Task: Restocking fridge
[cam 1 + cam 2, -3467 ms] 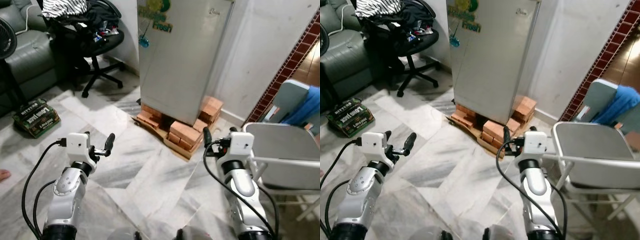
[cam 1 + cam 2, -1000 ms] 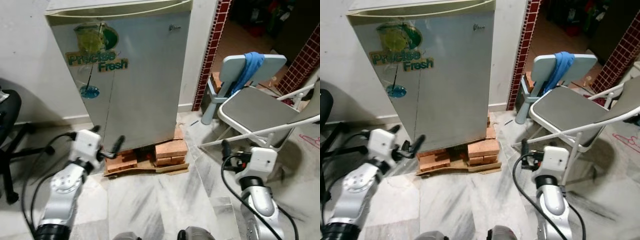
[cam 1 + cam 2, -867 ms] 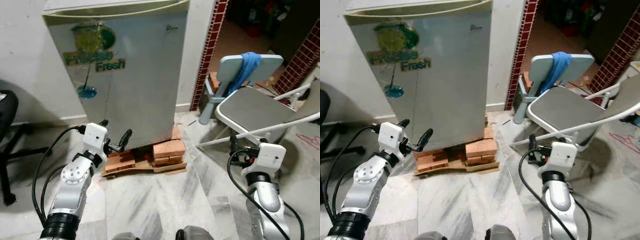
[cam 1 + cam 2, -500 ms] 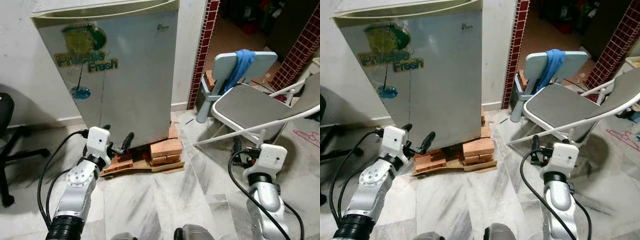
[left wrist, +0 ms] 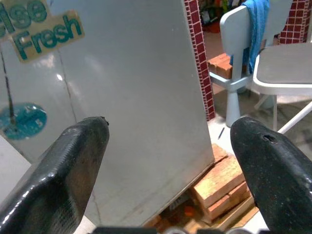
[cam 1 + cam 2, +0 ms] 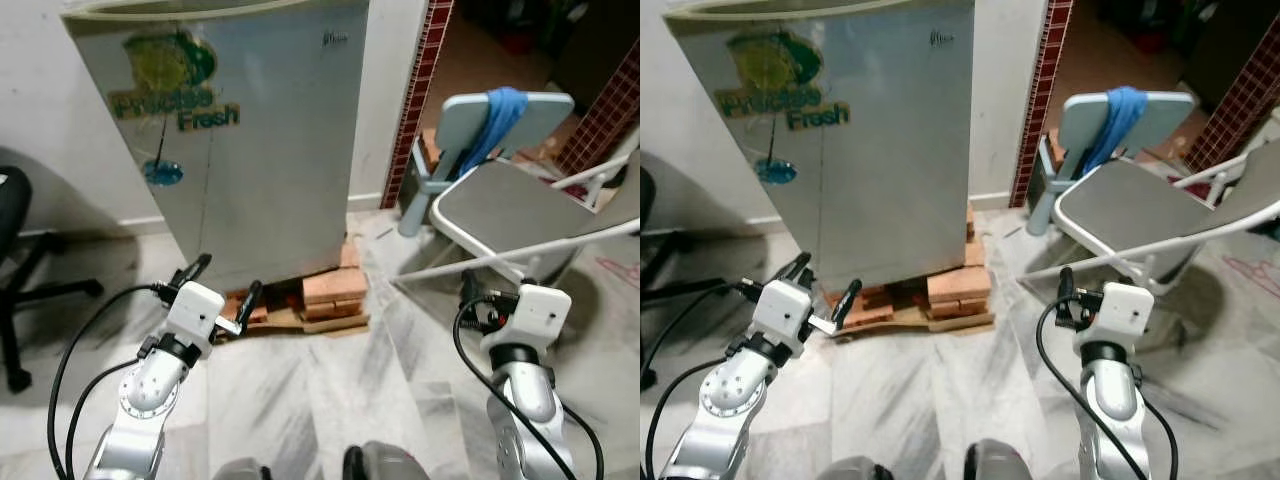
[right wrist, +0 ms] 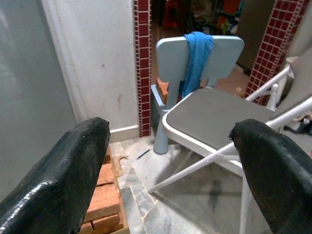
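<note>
Fridge (image 6: 250, 140) near, ahead of left hand (image 6: 222, 285).

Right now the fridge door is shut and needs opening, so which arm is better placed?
Probably the left: left gripper, fingers open, points at the fridge door. The right gripper faces the folding chair.

Silver fridge (image 6: 270, 150) with green-teal sticker (image 6: 175, 85), orange bricks (image 6: 332, 288), blue cloth (image 6: 497, 118) on pale-blue chair (image 6: 455, 125)
</note>
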`<state>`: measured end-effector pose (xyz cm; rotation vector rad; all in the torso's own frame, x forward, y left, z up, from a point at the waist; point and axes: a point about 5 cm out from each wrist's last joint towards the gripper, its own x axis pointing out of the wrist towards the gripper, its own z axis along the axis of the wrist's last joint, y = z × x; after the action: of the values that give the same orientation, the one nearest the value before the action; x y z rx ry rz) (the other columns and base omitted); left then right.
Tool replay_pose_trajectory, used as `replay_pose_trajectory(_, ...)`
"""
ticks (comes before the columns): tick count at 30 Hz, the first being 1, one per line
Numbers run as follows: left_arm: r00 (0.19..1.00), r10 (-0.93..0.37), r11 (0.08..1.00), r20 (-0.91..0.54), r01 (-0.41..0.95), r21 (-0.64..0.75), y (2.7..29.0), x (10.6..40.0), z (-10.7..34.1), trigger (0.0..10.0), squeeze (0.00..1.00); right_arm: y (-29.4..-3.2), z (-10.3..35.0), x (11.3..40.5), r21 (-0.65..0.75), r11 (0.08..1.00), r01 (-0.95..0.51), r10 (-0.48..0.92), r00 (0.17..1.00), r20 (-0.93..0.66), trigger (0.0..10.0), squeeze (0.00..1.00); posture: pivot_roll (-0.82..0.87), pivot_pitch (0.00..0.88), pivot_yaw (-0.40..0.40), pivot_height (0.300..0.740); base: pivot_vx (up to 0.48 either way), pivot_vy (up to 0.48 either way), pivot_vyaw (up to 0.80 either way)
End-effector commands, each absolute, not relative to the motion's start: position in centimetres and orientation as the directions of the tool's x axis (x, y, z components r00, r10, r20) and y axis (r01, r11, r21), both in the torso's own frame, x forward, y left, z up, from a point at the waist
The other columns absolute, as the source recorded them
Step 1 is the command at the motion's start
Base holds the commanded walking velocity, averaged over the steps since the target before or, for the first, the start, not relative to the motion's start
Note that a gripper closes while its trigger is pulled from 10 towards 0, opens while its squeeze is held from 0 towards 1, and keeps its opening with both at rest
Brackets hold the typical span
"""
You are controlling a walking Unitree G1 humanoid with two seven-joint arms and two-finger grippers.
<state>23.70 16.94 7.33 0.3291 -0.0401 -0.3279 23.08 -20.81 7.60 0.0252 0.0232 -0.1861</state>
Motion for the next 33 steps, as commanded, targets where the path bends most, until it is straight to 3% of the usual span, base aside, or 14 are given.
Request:
replay_pose_trajectory(1,0.963,-0.269,0.905,-0.017,0.258,0.339,17.9,23.4,7.3,10.0,0.00,-20.2,8.4,23.7,0.018,0.990,0.136,-0.136,0.991,-0.004,10.0,0.00,-0.02,0.045,-0.055,0.740,0.000,0.000,0.00)
replay_pose_trajectory(5,0.972,-0.234,0.908,-0.022,0.226,0.353,18.6,23.3,7.0,10.0,0.00,-20.0,8.4,23.9,0.019,0.994,0.110,-0.110,0.994,-0.012,10.0,0.00,-0.01,0.036,-0.067,0.740,0.000,0.000,0.00)
replay_pose_trajectory(11,0.980,-0.187,0.943,-0.065,0.198,0.267,20.1,23.8,6.8,10.0,0.00,-20.2,8.4,24.3,0.021,0.993,0.113,-0.112,0.993,-0.020,10.0,0.00,0.00,0.031,-0.061,0.740,0.000,0.000,0.00)
replay_pose_trajectory(14,0.980,-0.183,0.966,-0.079,0.194,0.172,19.6,23.5,7.0,10.0,0.00,-20.4,8.2,24.0,0.020,0.992,0.125,-0.125,0.992,-0.024,10.0,0.00,0.00,0.023,-0.054,0.740,0.000,0.000,0.00)
replay_pose_trajectory(24,0.968,-0.234,0.958,-0.085,0.245,0.149,17.1,23.9,6.5,10.0,0.00,-19.9,8.0,24.2,0.012,0.993,0.116,-0.116,0.993,-0.017,10.0,0.00,-0.03,0.004,-0.027,0.740,0.000,0.000,-0.27)
replay_pose_trajectory(28,0.973,-0.215,0.964,-0.081,0.224,0.140,17.2,24.2,6.5,10.0,0.00,-20.4,7.9,24.2,0.008,0.990,0.141,-0.141,0.990,-0.013,10.0,0.00,-0.03,0.000,-0.016,0.740,0.000,0.000,-0.79)
replay_pose_trajectory(33,0.981,-0.170,0.974,-0.094,0.182,0.138,18.2,23.7,6.1,10.0,0.00,-20.9,7.5,23.2,0.002,0.986,0.167,-0.167,0.986,-0.022,10.0,0.00,-0.04,0.000,-0.015,0.740,0.000,0.000,0.00)
